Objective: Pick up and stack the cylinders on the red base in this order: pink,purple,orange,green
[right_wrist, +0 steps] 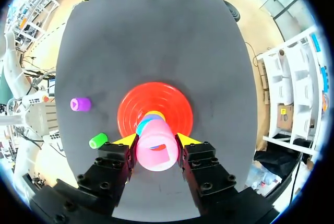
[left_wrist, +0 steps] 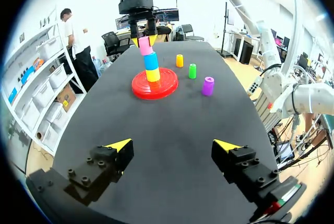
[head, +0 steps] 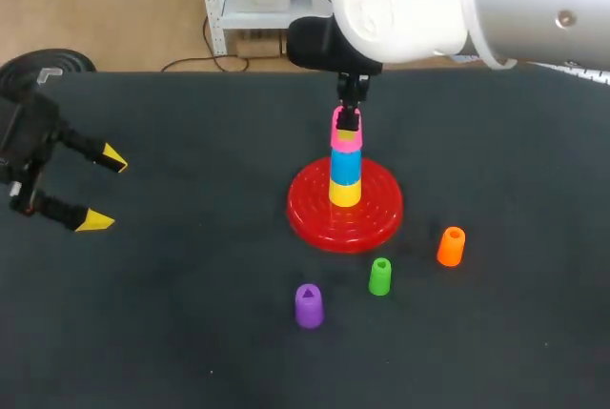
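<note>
On the red base (head: 345, 209) stands a stack of a yellow cylinder (head: 345, 190), a blue one (head: 345, 163) and the pink cylinder (head: 344, 133) on top. My right gripper (head: 348, 118) comes straight down from above and is shut on the pink cylinder (right_wrist: 156, 145), both fingers against its sides. The purple cylinder (head: 308, 305), the green cylinder (head: 379, 276) and the orange cylinder (head: 451, 246) stand on the table in front of the base. My left gripper (head: 102, 190) stays open far to the left with nothing between its fingers.
A black round object (head: 43, 68) lies at the table's back left corner. The dark table (head: 191, 333) has bare room at the left and along the front.
</note>
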Tool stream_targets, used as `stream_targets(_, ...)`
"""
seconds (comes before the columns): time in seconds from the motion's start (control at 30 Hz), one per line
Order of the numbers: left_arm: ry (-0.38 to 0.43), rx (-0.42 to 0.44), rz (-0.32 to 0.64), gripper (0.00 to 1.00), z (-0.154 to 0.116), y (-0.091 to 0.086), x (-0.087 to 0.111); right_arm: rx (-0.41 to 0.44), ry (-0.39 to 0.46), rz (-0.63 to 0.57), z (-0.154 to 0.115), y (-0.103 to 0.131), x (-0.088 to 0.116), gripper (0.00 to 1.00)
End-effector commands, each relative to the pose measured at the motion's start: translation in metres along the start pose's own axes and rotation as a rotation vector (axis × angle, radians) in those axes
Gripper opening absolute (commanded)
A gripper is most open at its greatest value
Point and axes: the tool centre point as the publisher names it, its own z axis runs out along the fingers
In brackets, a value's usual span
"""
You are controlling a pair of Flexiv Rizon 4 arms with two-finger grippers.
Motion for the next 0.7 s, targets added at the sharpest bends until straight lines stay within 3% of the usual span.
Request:
stream_targets(0.03,-0.003,-0.003,0.003,1.0,0.0004,-0.0004,0.0012,0.004,-0.001,-0.001,0.0006,0.0027,-0.0021,0.0)
stream_targets(0.7,-0.003,-0.003,0.003,1.0,0.0004,-0.0004,0.0012,0.01,0.008,0.016,0.0038,0.0105,0.0023,0.0)
